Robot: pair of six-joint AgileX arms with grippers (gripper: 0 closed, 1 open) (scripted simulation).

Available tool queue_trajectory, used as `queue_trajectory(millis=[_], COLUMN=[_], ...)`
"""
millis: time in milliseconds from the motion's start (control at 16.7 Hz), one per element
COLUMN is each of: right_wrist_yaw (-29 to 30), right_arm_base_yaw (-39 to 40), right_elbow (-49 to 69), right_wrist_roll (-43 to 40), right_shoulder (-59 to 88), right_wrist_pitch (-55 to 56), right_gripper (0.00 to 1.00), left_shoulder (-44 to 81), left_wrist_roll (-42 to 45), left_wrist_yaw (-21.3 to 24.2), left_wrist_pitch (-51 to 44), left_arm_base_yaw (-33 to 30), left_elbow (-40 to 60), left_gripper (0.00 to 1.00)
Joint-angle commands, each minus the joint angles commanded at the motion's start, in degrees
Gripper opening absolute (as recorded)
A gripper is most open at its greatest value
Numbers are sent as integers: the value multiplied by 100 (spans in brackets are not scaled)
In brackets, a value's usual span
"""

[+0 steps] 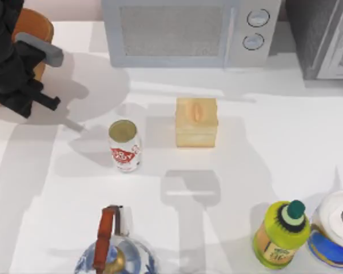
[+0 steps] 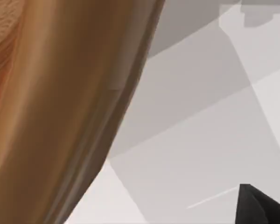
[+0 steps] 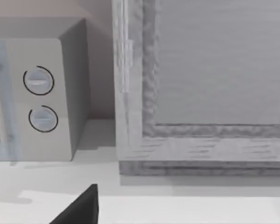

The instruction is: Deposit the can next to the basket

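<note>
can [image 1: 124, 145]: upright on the table [image 1: 57, 228], a little left of centre in the top view, gold top up, red markings toward 6 o'clock. Nothing touching it.
basket [image 1: 34, 25]: far-left back corner of the top view, mostly hidden under my left arm; from the can it's at about 10 o'clock, well apart. Left wrist view has its orange-brown wall [image 2: 51, 112] very close, bare table beside it.
left arm [image 1: 14, 63]: hanging over the basket's edge at the top view's 10 o'clock. I can't tell whether its hand is open or closed; one dark finger tip [image 2: 261, 205] in the wrist view, no more. It's not carrying the can.
right arm: parked at the back right; its wrist camera faces the microwave [image 3: 42, 98] and the grey cabinet [image 3: 200, 84] next to it.
neighbours: pale yellow box [image 1: 196, 121] just beside the can at 3 o'clock, kettle [image 1: 115, 251] at its 6 o'clock, yellow-green bottle [image 1: 281, 234] well off at 4 o'clock.
done: nothing I can confirm. Can not picked up, not near the basket.
left: reach, grip, lift, carry toward 10 o'clock, set down on the open patch beside the basket.
progress call: start of the job, my read.
watch: the box sits close on the can's 3 o'clock side, so I'd come in from 9 o'clock.
</note>
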Motion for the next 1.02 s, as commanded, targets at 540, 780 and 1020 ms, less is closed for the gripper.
queue_trajectory(millis=[540, 780, 1020], right_wrist_yaw=[0, 0, 0], right_arm_base_yaw=[0, 0, 0], right_elbow=[0, 0, 0], right_wrist_roll=[0, 0, 0], right_shoulder=[0, 0, 0], right_wrist_pitch=[0, 0, 0], right_gripper=[100, 100, 100], left_shoulder=[396, 349, 339], left_wrist_roll=[-4992, -6175, -6423], left_wrist_yaw=[44, 18, 9], left_wrist_pitch=[-481, -510, -517], left_arm_base_yaw=[-2413, -3091, -3249], left_elbow=[776, 970, 1018], left_gripper=[0, 0, 0])
